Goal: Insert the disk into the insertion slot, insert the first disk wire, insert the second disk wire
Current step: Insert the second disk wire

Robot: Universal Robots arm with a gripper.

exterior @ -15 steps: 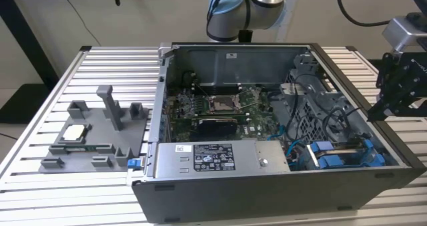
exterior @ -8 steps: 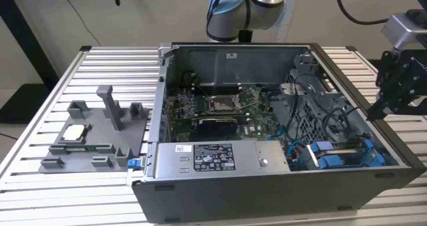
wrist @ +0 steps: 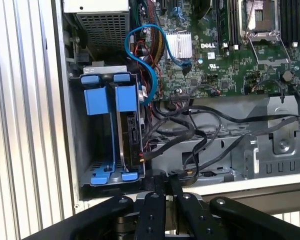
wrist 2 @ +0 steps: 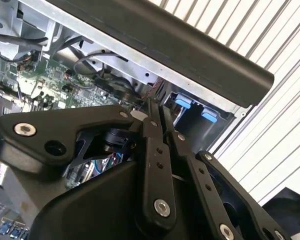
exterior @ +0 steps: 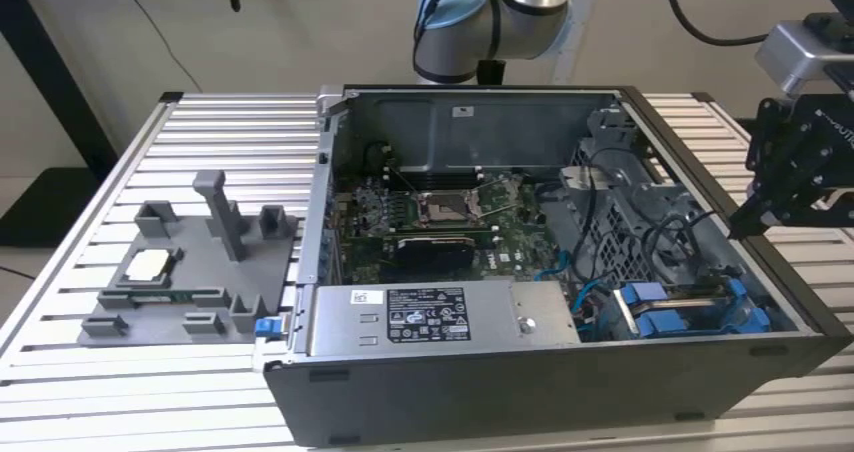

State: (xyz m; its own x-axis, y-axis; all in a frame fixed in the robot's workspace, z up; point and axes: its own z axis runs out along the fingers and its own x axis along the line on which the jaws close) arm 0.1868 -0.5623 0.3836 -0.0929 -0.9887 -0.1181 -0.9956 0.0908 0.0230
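At three o'clock in the exterior view the edge cuts the end effector; the label of the disk is hidden.

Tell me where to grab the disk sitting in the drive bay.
Probably by its blue carrier, pinching the broad tab from the case's open side: the disk stands on edge between the bay walls, so only that edge is reachable.
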